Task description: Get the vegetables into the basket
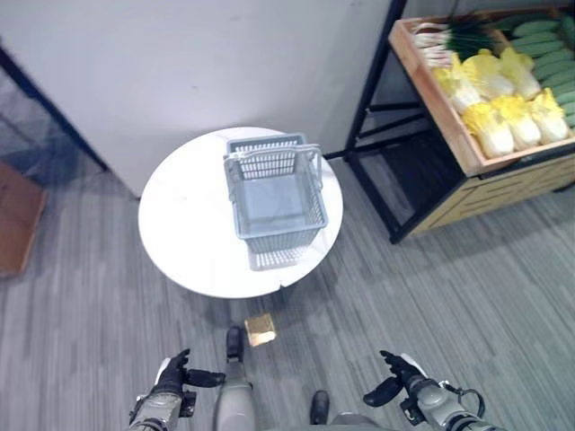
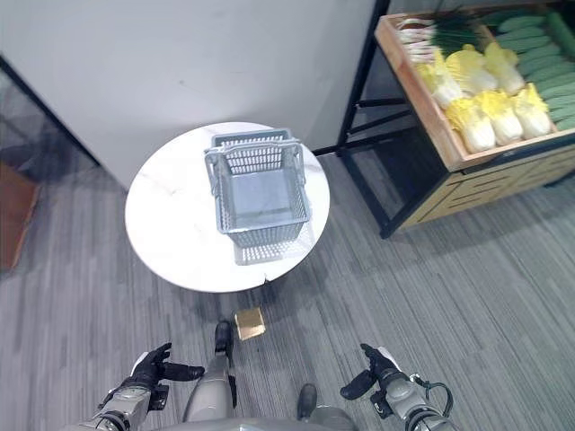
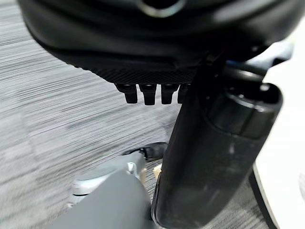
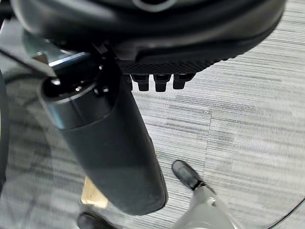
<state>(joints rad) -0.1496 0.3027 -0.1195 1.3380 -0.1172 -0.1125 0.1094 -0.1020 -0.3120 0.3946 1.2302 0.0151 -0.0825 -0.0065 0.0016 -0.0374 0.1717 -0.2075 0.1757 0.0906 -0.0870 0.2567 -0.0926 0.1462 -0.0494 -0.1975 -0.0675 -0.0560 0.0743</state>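
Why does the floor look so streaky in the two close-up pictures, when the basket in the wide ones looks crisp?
In both wrist views the carpet is smeared into streaks by motion blur, behind each dark hand. In the left eye view the basket on the white table is sharp, with a soft shadow at its near side.

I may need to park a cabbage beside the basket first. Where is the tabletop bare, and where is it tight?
The round white table is bare on its left half, between the grey basket and the left rim, and in a narrower strip along the near rim. Right of the basket only a sliver remains. The wooden crate of cabbages and cucumbers is crowded.
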